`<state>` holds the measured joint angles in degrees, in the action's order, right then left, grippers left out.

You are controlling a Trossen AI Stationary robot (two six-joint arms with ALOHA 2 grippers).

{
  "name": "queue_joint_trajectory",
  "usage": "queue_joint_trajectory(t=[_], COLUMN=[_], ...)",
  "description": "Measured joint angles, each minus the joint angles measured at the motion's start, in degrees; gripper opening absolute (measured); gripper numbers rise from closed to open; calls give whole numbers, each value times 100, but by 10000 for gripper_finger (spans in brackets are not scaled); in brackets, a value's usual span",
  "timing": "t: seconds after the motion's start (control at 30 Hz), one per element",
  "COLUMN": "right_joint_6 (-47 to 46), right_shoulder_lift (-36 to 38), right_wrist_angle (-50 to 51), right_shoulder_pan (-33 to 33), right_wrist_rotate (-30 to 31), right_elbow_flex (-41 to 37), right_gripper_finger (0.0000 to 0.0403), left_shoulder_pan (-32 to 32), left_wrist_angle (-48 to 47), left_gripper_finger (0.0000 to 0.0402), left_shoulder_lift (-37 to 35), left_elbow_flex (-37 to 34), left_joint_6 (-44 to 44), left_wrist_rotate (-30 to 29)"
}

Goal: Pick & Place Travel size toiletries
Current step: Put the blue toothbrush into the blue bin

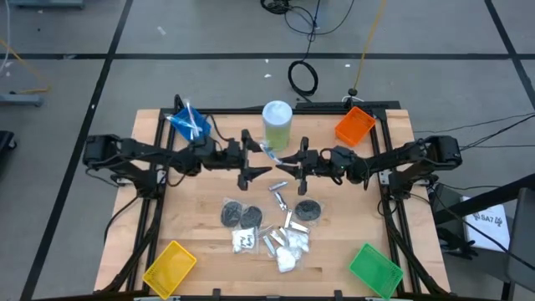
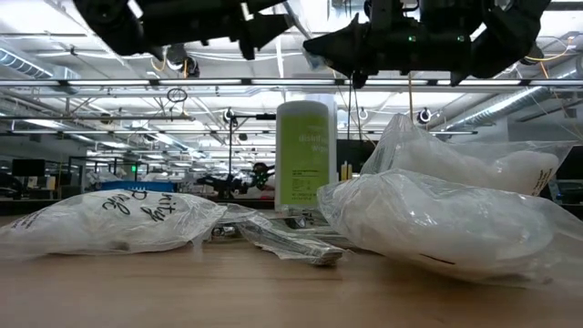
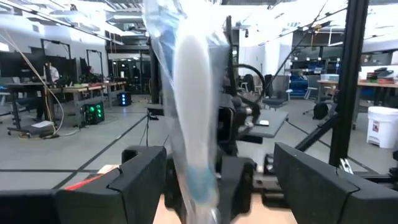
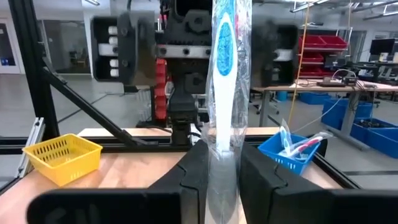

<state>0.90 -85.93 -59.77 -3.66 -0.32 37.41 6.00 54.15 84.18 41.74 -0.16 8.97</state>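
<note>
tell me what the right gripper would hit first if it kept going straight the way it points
Probably the left gripper facing it; the right gripper holds a clear-wrapped blue-and-white toothbrush between them, though depth is unclear.

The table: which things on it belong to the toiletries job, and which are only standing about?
Belonging to the job:
- wrapped toothbrush, held in the right gripper
- dark round discs
- silver tubes
- white packets
- blue bin, already holding sticks
- left gripper, open

Only standing about:
- pale-green canister
- orange bin
- yellow bin
- green bin
</note>
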Motion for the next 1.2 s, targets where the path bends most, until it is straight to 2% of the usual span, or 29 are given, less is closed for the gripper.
queue_joint_trajectory(t=[0.2, 0.5, 0.63, 0.87, 0.93, 1.03, 1.2], right_joint_6=[18, 151, 151, 129, 125, 114, -18], right_shoulder_lift=[2, 21, 21, 21, 25, 35, 179], right_wrist_angle=[-92, -71, -58, -1, 64, 317, 787], right_shoulder_pan=[89, 151, 151, 146, 146, 148, 141], right_wrist_rotate=[-156, -148, -144, -97, -97, -96, -102], right_elbow_flex=[2, 2, 2, 2, 2, 15, 4], right_gripper_finger=[52, 52, 52, 61, 76, 110, 181], left_shoulder_pan=[-2, 0, 3, -4, -2, 9, 38], left_wrist_angle=[-46, -65, -155, -171, -198, -375, -1276], left_gripper_finger=[285, 278, 223, 33, 26, 39, 27], left_shoulder_lift=[304, 295, 295, 295, 265, 117, -517], left_elbow_flex=[338, 349, 349, 347, 347, 336, 348], left_joint_6=[39, 179, 179, 212, 214, 243, 470], left_wrist_rotate=[0, -2, 2, 64, 90, 42, -570])
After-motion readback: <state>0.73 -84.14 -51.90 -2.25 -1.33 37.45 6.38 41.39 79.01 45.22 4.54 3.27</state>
